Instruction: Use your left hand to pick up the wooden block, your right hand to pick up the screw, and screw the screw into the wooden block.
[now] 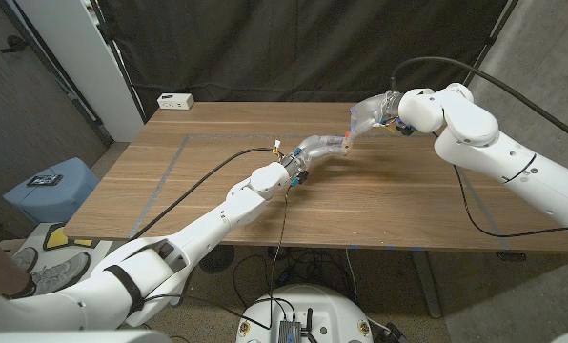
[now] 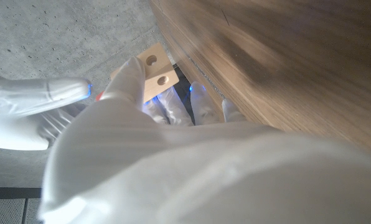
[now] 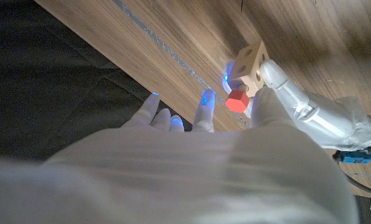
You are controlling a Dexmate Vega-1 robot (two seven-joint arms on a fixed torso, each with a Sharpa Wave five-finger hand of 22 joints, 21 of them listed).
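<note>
Left hand (image 1: 313,151) holds wooden block (image 3: 250,62); right hand (image 1: 370,112) holds screw (image 3: 237,101) against it.

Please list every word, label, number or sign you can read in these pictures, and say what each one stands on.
No text can be read in any view.
White box at the table's far corner: dark marks on its face, too small to read.
Wooden block, held by the left robot hand: two round holes, no writing.
Red screw: no marking visible.
Blue thing on the floor: a dark item on top, too small to read.
</note>
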